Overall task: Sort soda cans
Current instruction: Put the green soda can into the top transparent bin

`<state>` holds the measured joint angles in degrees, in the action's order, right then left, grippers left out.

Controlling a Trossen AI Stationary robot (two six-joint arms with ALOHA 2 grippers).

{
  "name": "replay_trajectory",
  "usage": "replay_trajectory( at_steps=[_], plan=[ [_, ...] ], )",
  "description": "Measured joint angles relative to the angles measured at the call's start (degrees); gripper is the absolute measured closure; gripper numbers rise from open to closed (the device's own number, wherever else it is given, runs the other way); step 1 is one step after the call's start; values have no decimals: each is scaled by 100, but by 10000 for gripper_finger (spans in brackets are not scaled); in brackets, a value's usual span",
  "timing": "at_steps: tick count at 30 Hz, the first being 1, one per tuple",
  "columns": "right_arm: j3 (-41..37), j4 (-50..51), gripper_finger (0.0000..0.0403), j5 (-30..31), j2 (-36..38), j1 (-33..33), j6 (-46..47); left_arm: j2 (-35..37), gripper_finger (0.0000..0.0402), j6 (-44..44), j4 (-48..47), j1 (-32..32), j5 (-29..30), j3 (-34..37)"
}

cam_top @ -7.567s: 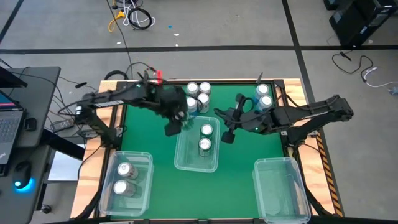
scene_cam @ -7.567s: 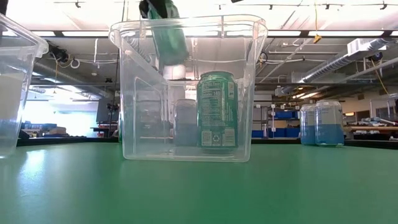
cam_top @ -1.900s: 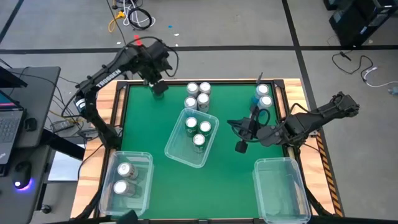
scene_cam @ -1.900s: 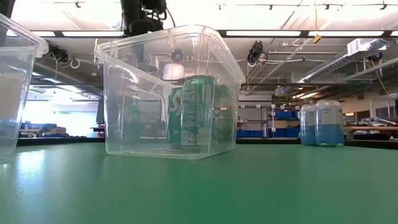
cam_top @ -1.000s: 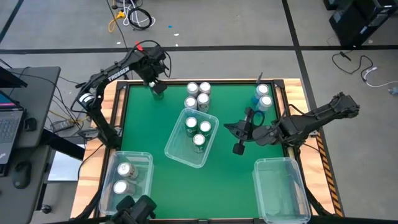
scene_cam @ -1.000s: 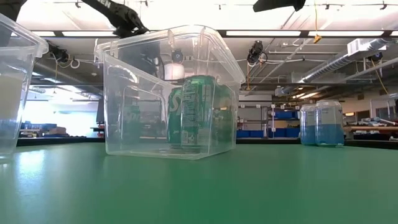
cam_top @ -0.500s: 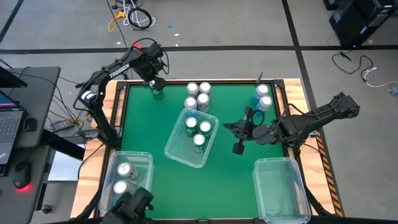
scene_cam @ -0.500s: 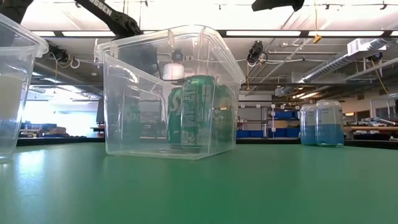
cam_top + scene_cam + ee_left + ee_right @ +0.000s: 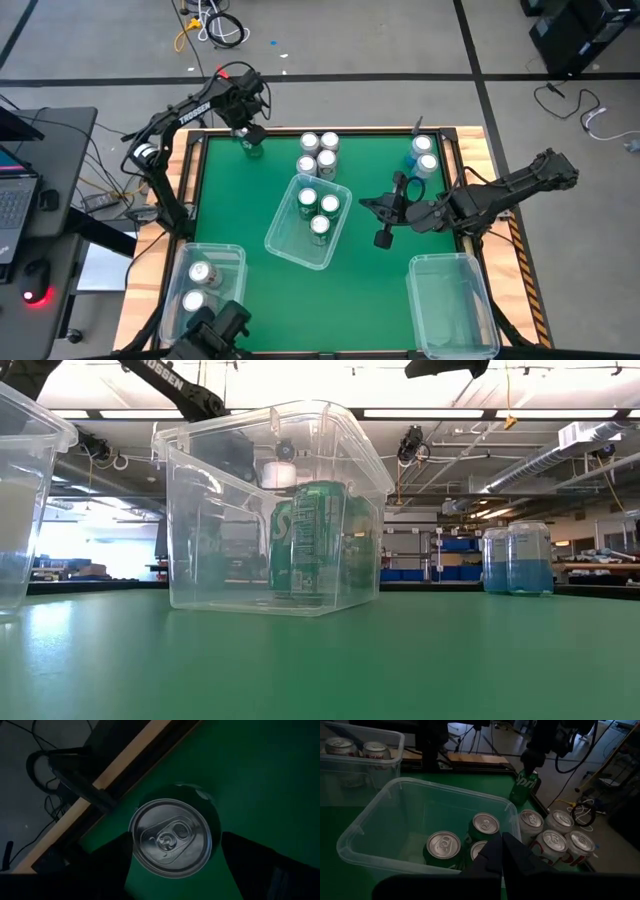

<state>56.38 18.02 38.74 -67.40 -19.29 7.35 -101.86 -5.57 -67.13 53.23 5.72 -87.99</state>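
The left gripper [image 9: 251,137] is hanging wide open around a green soda can with a shiny silver top [image 9: 171,838] at the upper left of the green table [image 9: 380,280], while the right gripper [image 9: 381,222], fingers fully closed and empty, is sitting mid-right.

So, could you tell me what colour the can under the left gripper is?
Green can, clearest in right wrist view.

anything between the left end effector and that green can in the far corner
Nothing visible does. The left end effector is directly over the green can, a finger on each side of it, jaws open.
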Motion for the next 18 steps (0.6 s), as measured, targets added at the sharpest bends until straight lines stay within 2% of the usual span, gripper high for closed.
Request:
replay_trajectory(
  at_steps=[9,18],
  plan=[
    [0,0,403,0,0,0,0,-22,94,16,-30,-53,390,17],
    [0,0,403,-14,0,0,0,-16,93,-8,-157,-225,196,13]
  ],
)
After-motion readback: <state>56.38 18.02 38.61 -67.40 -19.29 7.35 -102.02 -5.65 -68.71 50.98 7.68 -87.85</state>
